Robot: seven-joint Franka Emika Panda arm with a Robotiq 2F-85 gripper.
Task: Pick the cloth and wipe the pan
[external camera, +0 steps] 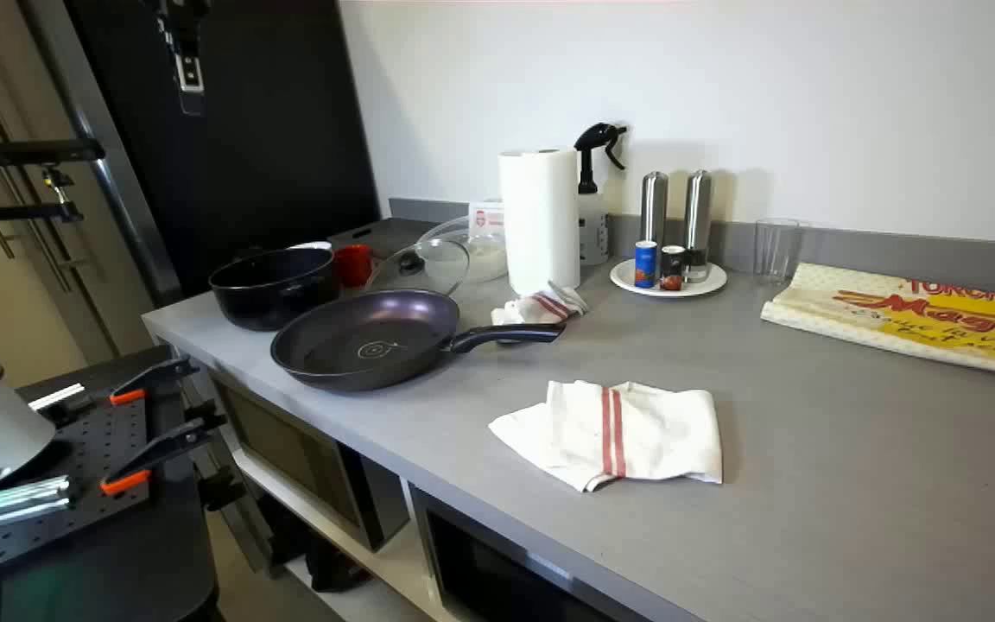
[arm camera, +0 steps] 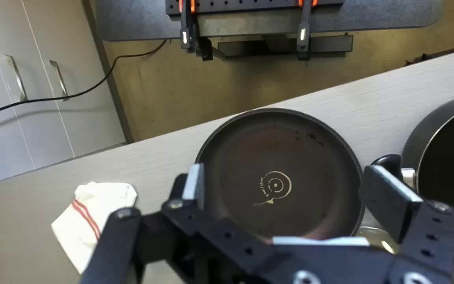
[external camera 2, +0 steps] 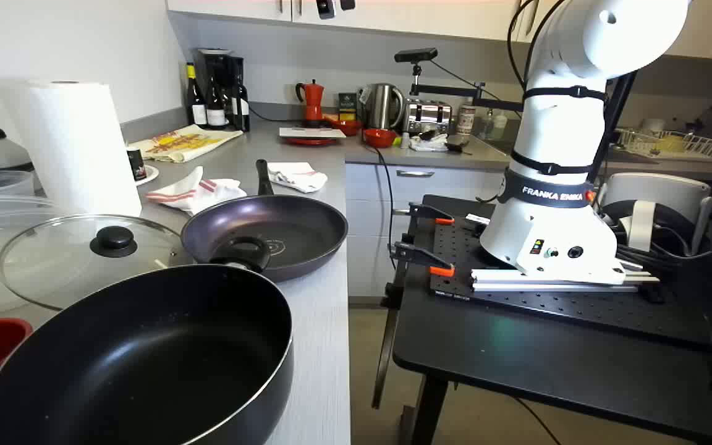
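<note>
A white cloth with red stripes [external camera: 636, 432] lies folded on the counter near its front edge. It also shows in an exterior view [external camera 2: 299, 177] and at the left of the wrist view [arm camera: 93, 221]. A second striped cloth [external camera: 541, 307] lies crumpled behind the pan handle, also in an exterior view [external camera 2: 198, 193]. The dark frying pan [external camera: 351, 345] rests on the counter, also in an exterior view [external camera 2: 297, 232]. In the wrist view the pan [arm camera: 286, 157] has dark spots inside. My gripper [arm camera: 294, 185] is open and empty, high above the pan. Its tips show at an exterior view's top edge [external camera 2: 336, 5].
A black pot [external camera: 273, 289] stands beside the pan, with a glass lid [external camera 2: 84, 259] and a red cup [external camera: 352, 264] close by. A paper towel roll [external camera: 541, 220], a spray bottle [external camera: 592, 225] and a plate with grinders [external camera: 687, 285] stand behind.
</note>
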